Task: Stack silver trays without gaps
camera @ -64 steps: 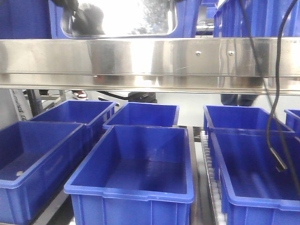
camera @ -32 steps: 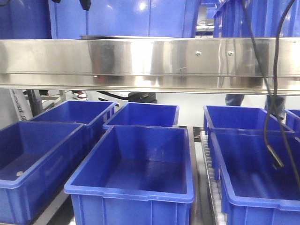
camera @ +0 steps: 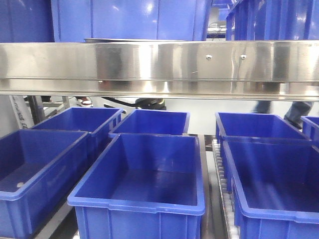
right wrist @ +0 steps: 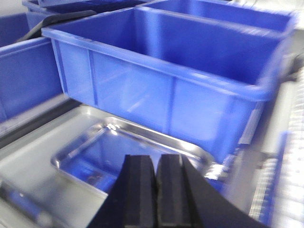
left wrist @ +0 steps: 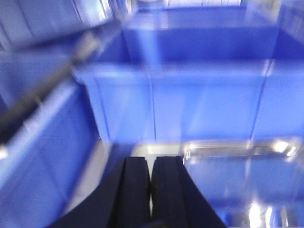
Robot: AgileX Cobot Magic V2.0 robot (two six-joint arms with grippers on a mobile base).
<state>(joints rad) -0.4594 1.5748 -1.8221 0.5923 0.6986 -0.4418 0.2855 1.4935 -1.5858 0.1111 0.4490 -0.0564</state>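
Silver tray (right wrist: 128, 154) lies flat below the blue bin (right wrist: 166, 71) — long axis along the bin wall (left view blurred). Right gripper (right wrist: 156, 190) and left gripper (left wrist: 150, 190) clenched, empty.

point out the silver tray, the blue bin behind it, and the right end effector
silver tray (right wrist: 90, 159): right wrist view, tray floor.
blue bin (right wrist: 156, 92): right wrist view, front wall.
right end effector (right wrist: 155, 190): right wrist view, between closed fingertips.

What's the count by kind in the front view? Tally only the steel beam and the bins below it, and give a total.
Blue plastic bins: 7 (the seventh is only a sliver at the right edge)
Steel beam: 1
Total: 8
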